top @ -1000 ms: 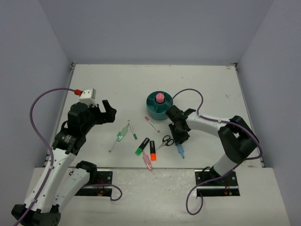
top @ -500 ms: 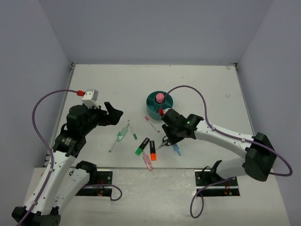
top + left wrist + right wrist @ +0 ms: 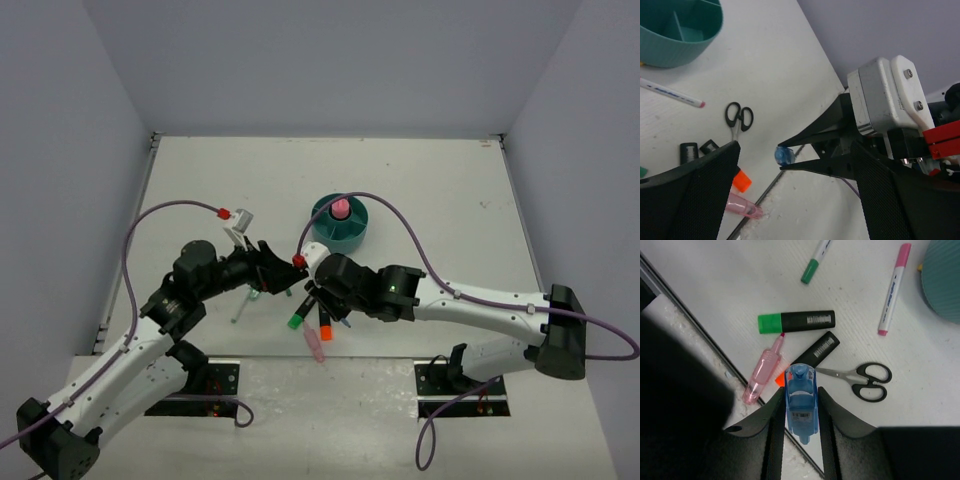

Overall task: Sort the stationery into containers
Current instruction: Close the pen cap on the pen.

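My right gripper [image 3: 801, 396] is shut on the blue marker [image 3: 801, 407] and holds it above the table's front edge, over the orange highlighter [image 3: 819, 350]. In the top view the right gripper [image 3: 322, 303] is just right of my left gripper [image 3: 272, 272], which is open and empty. The left wrist view shows my open left gripper [image 3: 796, 165] facing the blue marker's end [image 3: 784, 155]. The green highlighter [image 3: 796, 321], pink highlighter [image 3: 762, 375], scissors [image 3: 865, 380] and two pens [image 3: 894, 290] lie on the table. The teal organizer [image 3: 338, 232] holds the pink-capped glue stick [image 3: 340, 208].
A green-capped pen [image 3: 815, 262] lies left of the red-tipped one. Another thin pen [image 3: 238, 310] lies under the left arm. The table's front edge and its metal strip [image 3: 695, 325] run just below the highlighters. Grey walls enclose the table.
My right arm lifted the blue marker off the table and swung left with it. My left arm reached right, toward the middle, and now faces the right gripper.
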`<state>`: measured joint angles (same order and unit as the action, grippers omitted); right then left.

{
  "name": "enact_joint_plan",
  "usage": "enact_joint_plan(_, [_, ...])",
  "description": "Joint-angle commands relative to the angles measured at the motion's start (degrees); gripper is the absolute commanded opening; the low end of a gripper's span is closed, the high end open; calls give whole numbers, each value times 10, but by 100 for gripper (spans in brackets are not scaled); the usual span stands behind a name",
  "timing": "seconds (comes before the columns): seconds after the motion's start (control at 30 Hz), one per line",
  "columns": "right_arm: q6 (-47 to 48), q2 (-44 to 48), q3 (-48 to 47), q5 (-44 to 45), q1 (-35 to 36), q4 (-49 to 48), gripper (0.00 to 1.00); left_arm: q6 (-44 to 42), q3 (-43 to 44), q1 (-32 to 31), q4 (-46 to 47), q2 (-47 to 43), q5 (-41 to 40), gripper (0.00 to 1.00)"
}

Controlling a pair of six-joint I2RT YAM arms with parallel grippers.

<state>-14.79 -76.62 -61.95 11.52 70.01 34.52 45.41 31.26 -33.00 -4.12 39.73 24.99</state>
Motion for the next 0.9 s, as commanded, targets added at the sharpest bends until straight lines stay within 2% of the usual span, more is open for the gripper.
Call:
enact_joint_plan(0.0, [28, 9, -34, 23, 3, -53, 0, 50, -27, -46, 103, 41, -10, 88])
enact_joint_plan(0.2, [32, 31, -41, 50, 2, -67, 0, 59, -25, -93, 133, 99, -31, 77])
enact_joint_plan(0.27, [28, 49, -29, 56, 3, -78, 0, 59, -24, -97, 129, 107, -45, 77])
enact_joint_plan(0.37, [20, 72, -10, 58, 2, -85, 0, 55, -22, -97, 100, 92, -83, 86])
enact_joint_plan(0.43, [15, 80, -2, 63, 2, -83, 0, 56, -19, -97, 83, 71, -111, 99])
enact_joint_plan(0.6, [5, 86, 10, 72, 2, -76, 0, 44, -3, -97, 47, 10, -161, 100])
enact_joint_plan(0.7, [13, 88, 2, 51, 2, -81, 0, 33, 12, -97, 42, 9, -152, 100])
enact_joint_plan(0.8, [22, 84, -16, 55, 1, -83, 0, 34, 16, -97, 55, 35, -109, 98])
enact_joint_plan(0.87, [25, 80, -29, 60, 2, -77, 0, 41, 8, -98, 83, 56, -76, 91])
